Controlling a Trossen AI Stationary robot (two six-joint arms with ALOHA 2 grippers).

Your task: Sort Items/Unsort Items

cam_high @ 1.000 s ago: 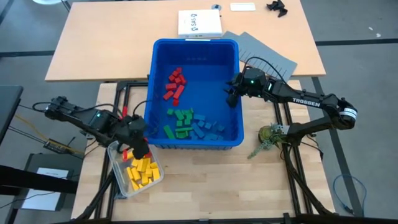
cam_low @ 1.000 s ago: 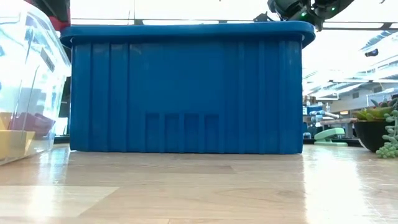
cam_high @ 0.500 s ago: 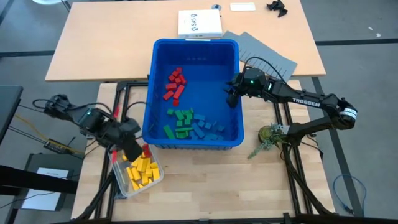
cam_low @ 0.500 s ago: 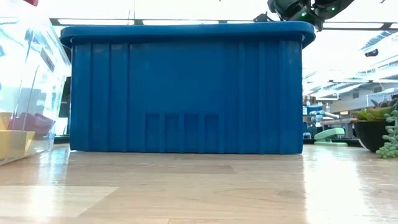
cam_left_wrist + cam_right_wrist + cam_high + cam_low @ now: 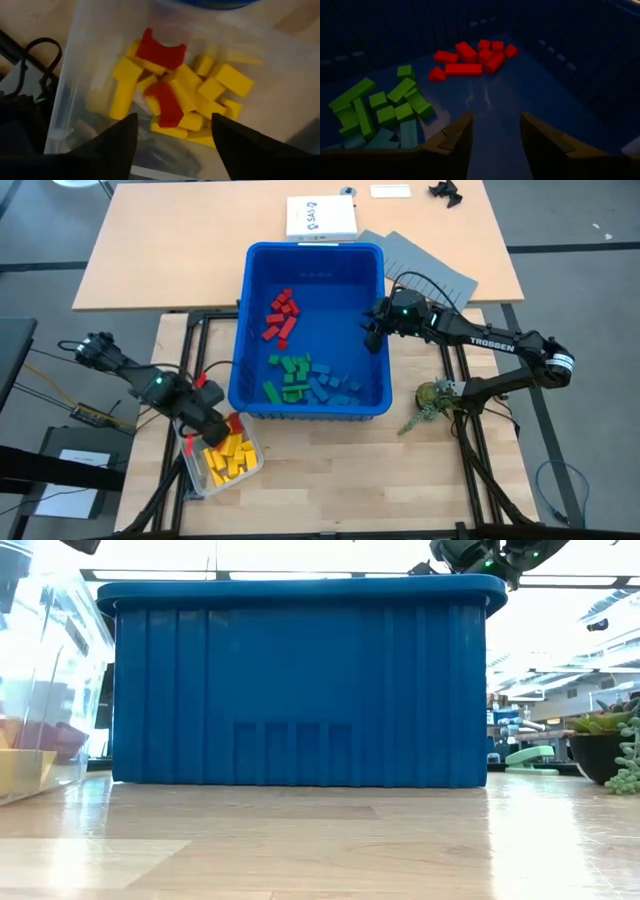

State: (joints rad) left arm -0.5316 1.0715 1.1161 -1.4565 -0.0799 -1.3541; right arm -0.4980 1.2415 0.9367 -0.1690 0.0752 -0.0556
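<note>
Since last frame: left gripper [image 5: 205, 427] has swung from the bin's front-left corner out over the clear tub [image 5: 196, 477]; right arm has not shifted.
Left gripper: hangs above the clear tub, fingers [image 5: 116, 145] spread apart with nothing between them. Judged as a release just made; two red blocks [image 5: 161, 49] lie on top of the yellow blocks [image 5: 212, 89] directly below.
Clear tub: sits on the table just beside the blue bin's front-left corner, holding a yellow pile with red on top. Mixed colours suggest unsorting, the tub serving as the dump point.
Blue bin [image 5: 262, 258]: centre of the table. Remaining red blocks [image 5: 281, 315] cluster toward its back; green blocks [image 5: 290, 377] and blue blocks [image 5: 334, 384] lie along the front wall, colours kept in separate groups.
Right gripper [image 5: 371, 334]: over the bin's right wall, just above the rim, fingers [image 5: 454, 140] parted and empty, pointed toward the red and green groups; apparently waiting clear of the left arm's route.
Potted plant [image 5: 436, 396]: right of the bin, untouched.
</note>
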